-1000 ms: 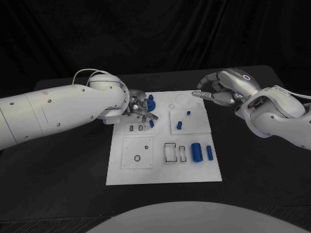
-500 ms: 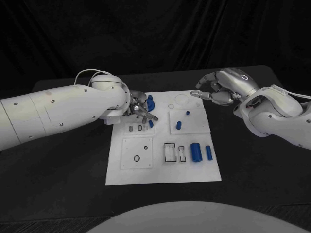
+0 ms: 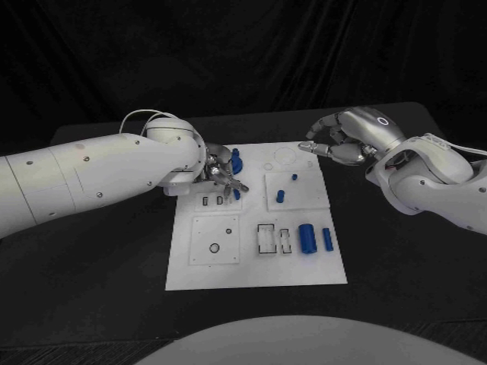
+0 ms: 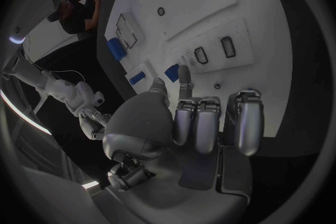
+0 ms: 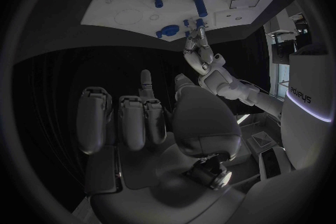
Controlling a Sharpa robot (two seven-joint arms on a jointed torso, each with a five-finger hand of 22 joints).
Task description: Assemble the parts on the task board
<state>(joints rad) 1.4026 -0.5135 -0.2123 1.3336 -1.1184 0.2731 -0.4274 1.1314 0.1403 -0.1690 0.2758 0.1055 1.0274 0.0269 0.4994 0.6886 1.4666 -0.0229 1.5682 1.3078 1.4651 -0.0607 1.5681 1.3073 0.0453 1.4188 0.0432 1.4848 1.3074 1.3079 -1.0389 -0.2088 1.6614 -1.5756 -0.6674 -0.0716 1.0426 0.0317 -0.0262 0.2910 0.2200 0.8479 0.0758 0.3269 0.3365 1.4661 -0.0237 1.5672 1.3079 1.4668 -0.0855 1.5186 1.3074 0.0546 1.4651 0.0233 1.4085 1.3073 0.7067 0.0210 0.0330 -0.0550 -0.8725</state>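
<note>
Over the flat white task board [image 3: 255, 262], the silver left hand [image 3: 216, 172] hovers above a small blue part [image 3: 237, 194] at its far-left corner. The silver right hand [image 3: 342, 141] hovers beyond the far-right corner, curled, holding nothing.

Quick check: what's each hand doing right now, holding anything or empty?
Left hand: hovers empty over the task board.
Right hand: fingers curled in, holds nothing.

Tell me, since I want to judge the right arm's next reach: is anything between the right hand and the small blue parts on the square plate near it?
Nothing visible does. The right hand hovers past the task board's far right corner, holding nothing; bare white board lies between it and the two small blue parts.
</note>
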